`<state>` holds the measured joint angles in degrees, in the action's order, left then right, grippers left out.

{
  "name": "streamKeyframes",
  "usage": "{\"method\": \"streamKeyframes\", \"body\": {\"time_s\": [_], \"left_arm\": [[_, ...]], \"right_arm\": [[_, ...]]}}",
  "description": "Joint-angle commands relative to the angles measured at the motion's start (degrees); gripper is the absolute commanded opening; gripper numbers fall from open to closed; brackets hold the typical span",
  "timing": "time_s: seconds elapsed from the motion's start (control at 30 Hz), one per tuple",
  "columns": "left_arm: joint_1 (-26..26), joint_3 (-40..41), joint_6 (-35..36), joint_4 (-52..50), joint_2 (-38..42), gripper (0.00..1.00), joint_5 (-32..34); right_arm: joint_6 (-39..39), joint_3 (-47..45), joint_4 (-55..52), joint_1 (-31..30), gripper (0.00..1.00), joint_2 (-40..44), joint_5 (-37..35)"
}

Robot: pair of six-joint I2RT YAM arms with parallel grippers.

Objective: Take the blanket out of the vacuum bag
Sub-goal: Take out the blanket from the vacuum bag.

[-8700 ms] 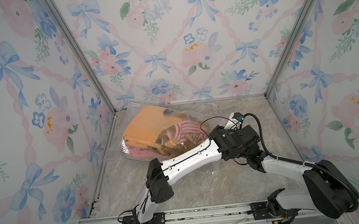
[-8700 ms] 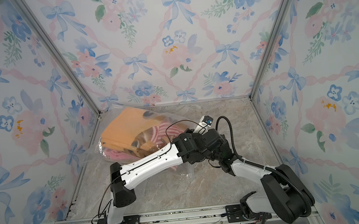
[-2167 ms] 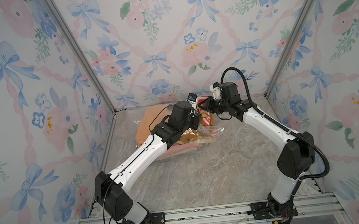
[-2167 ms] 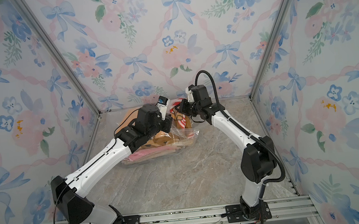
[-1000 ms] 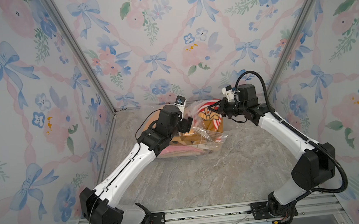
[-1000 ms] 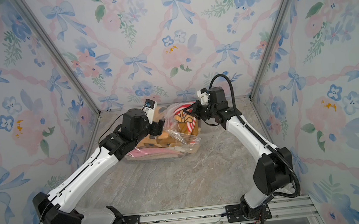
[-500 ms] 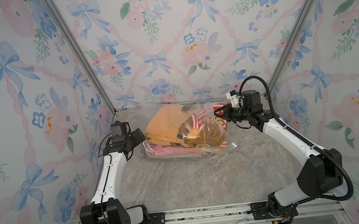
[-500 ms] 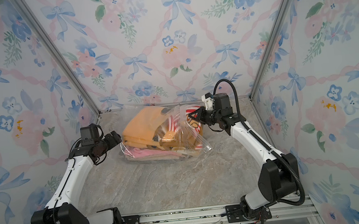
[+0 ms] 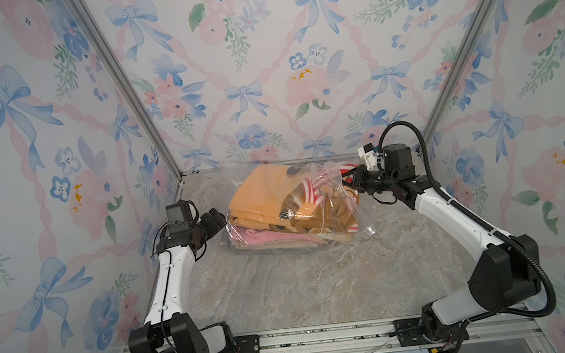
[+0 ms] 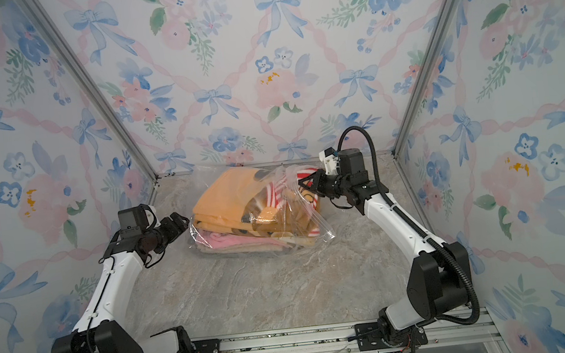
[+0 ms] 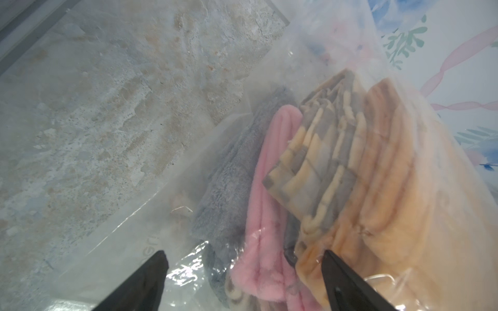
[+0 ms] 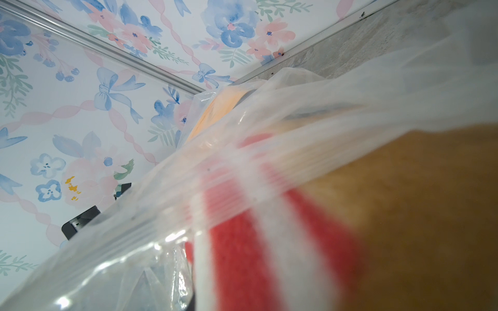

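Right gripper (image 10: 302, 183) seemingly pinches the vacuum bag (image 10: 260, 217); left gripper (image 10: 181, 222) sits just beside it.

The near half of the desk (image 9: 286, 291) lies open for passage. The vacuum bag (image 9: 345, 213) with its folded stack (image 9: 262, 201) blocks the rear middle; the gap to the back wall (image 9: 265, 96) looks slim. The left hand (image 9: 220, 219), spread wide, sits in the strip between bag and left wall (image 9: 59, 172)

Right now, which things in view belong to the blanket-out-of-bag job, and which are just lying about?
Job: vacuum bag; orange blanket, pink blanket and grey blanket inside it; left fingers, open beside it; right fingers, shut on its plastic.
Lying about: marble tabletop; floral walls.
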<state>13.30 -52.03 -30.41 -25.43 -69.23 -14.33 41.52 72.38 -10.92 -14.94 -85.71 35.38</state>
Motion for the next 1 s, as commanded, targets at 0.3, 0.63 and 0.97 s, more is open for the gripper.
{"method": "streamKeyframes", "body": {"time_s": [0.3,0.63,0.97], "left_arm": [[9.7,-0.8,8.9,0.0,-10.8,0.88,-9.2],[10.5,0.7,10.7,0.0,-13.5,0.48,-17.9],[10.5,0.3,9.1,0.2,-12.6,0.00,-15.3]], "right_arm": [[0.3,-1.7,6.0,1.1,0.00,3.1,0.1],[0.5,-1.4,6.4,1.0,0.00,2.3,0.5],[0.8,0.2,6.0,0.4,0.00,1.4,0.6]]}}
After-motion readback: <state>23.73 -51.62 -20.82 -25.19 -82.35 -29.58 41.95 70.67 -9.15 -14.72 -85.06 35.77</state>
